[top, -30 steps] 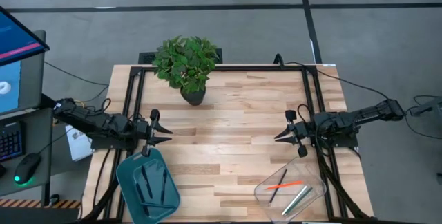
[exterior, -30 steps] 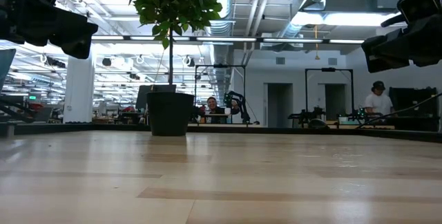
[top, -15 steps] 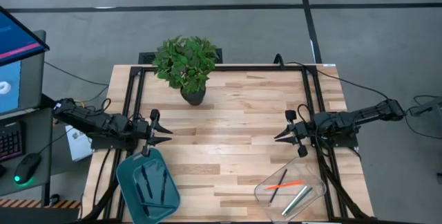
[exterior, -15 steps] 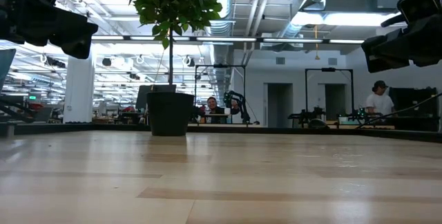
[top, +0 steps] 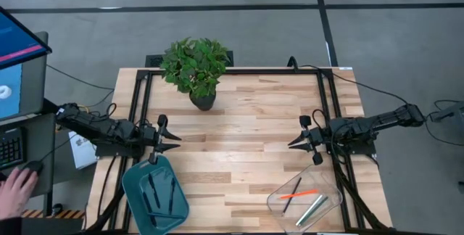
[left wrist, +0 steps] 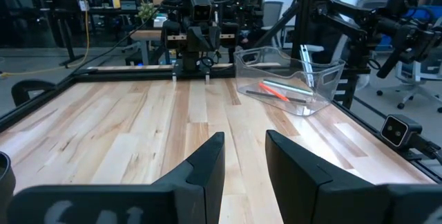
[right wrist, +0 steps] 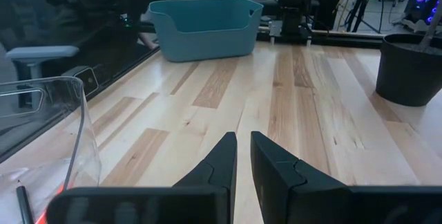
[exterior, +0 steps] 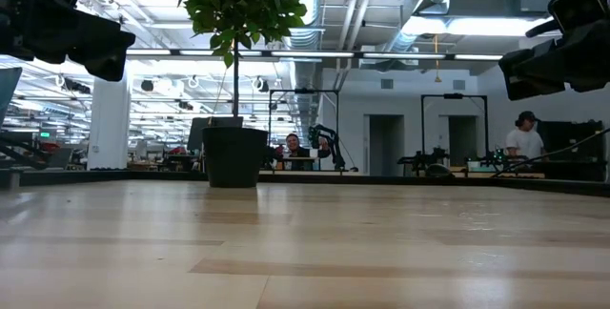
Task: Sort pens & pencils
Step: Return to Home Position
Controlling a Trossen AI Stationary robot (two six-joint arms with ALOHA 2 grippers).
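Observation:
Both arms hang still above the bare wood, touching nothing. My left gripper (top: 179,143) (left wrist: 245,141) hovers open near the table's left edge, just beyond the teal bin (top: 154,195) (right wrist: 204,27). Dark pens (top: 161,193) lie in the bottom of that bin. My right gripper (top: 290,143) (right wrist: 242,141) hovers near the right edge with only a narrow gap between its fingers. The clear container (top: 304,197) (left wrist: 290,79) at the near right holds an orange-red pen (top: 299,193) (left wrist: 274,90), a dark one (top: 289,203) and two pale sticks (top: 312,209).
A potted plant (top: 194,64) (exterior: 233,156) stands at the far edge, left of the middle. Dark rails (top: 330,112) run along the left and right sides. Bare wood (top: 235,148) lies between the grippers. A person's hand (top: 16,190) rests at a desk left of the table.
Both arms have kept still and the pens have not moved. A person's hand has come into view over the mouse on the desk left of the table.

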